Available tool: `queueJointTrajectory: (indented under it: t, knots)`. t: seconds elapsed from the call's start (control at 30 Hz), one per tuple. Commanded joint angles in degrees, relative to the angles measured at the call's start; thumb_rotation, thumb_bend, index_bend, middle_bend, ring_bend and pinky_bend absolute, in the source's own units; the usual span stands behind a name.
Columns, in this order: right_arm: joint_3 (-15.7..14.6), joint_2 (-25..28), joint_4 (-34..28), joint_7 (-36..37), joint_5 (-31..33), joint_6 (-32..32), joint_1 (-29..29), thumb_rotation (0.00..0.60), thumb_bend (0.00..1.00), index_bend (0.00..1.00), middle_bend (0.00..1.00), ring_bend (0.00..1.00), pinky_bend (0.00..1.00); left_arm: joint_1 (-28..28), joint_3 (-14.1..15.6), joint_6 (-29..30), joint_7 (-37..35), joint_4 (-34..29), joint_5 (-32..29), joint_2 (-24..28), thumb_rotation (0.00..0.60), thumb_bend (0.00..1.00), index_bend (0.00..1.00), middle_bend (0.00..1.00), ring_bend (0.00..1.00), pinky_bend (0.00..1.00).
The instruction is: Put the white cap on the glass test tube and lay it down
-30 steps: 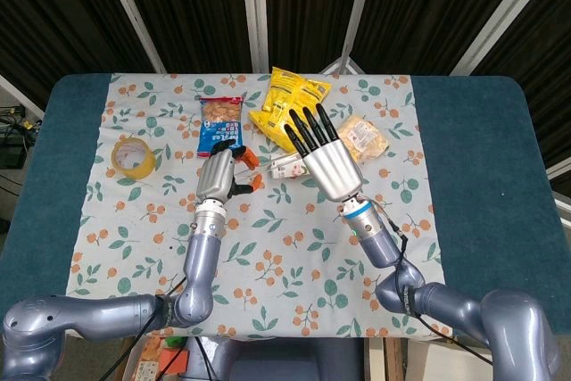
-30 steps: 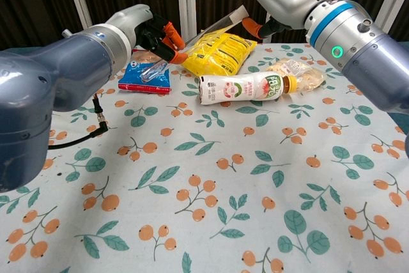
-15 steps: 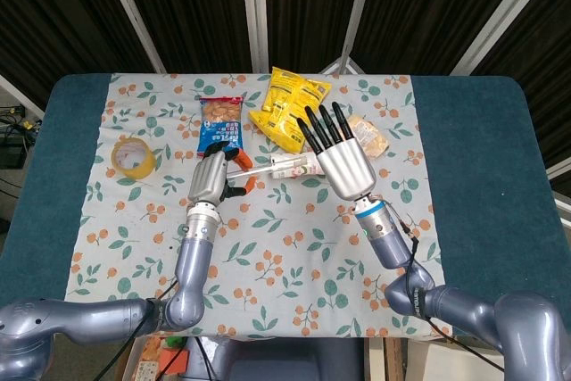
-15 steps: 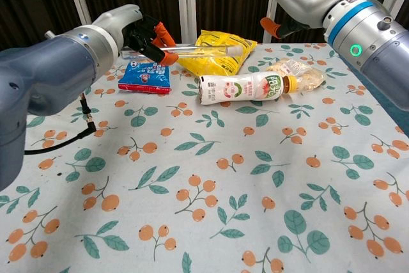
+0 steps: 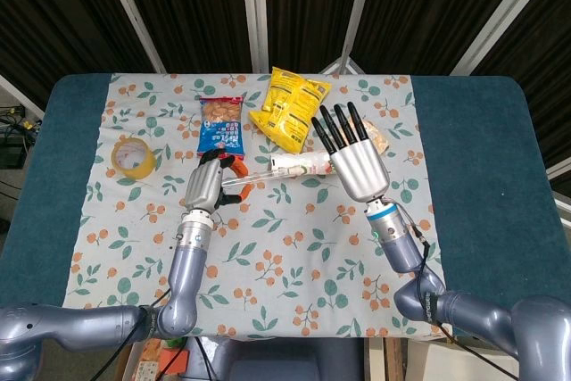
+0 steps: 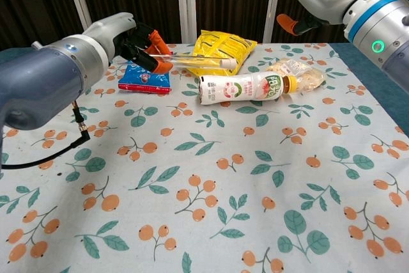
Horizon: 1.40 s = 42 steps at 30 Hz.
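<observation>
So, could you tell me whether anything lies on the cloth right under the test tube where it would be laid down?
Partly. The left hand holds the capped test tube roughly level; its capped end seems to hang by the bottle.

yellow snack bag [image 5: 287, 104], blue packet [image 5: 221, 125], bottle [image 6: 239, 87], tape roll [image 5: 132, 157]

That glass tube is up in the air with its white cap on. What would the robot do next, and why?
Probably lower it to the cloth and let go. The left hand holds the test tube roughly level above the tablecloth, the white cap already on its end, and the right hand is open, holding nothing.
</observation>
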Motion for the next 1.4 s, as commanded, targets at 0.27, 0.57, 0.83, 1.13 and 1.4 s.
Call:
queueJointTrajectory:
  t: [0.27, 0.57, 0.83, 1.13, 1.4]
  knots:
    - [0.6, 1.4, -1.3, -0.7, 1.0, 0.2, -0.9, 0.600, 0.46, 0.07, 0.02, 0.00, 0.00, 1.7, 2.9, -0.1, -0.4, -0.8, 2.3, 0.1, 0.600, 0.52, 0.73, 0.49, 0.12, 0.00]
    - [1.4, 2.5, -2.2, -0.7, 1.9, 0.2, -1.4, 0.600, 0.47, 0.07, 0.02, 0.00, 0.00, 2.7, 5.7, -0.8, -0.7, 0.2, 4.1, -1.3, 0.600, 0.52, 0.73, 0.49, 0.13, 0.00]
    - [1.4, 3.1, -2.9, -0.6, 2.7, 0.0, -2.0, 0.600, 0.47, 0.07, 0.01, 0.00, 0.00, 4.0, 8.6, -1.8, -0.8, 1.7, 5.9, -2.5, 0.600, 0.52, 0.73, 0.49, 0.13, 0.00]
    - [1.4, 3.0, -3.2, -0.8, 2.9, -0.1, -2.0, 0.600, 0.47, 0.07, 0.01, 0.00, 0.00, 5.7, 10.2, -3.2, -1.5, 3.3, 7.3, -2.7, 0.600, 0.52, 0.73, 0.49, 0.12, 0.00]
    - [1.1, 2.5, -3.5, -1.1, 3.0, -0.1, -2.2, 0.600, 0.47, 0.07, 0.01, 0.00, 0.00, 7.5, 11.0, -3.9, -1.7, 3.2, 7.7, -1.5, 0.600, 0.52, 0.69, 0.48, 0.13, 0.00]
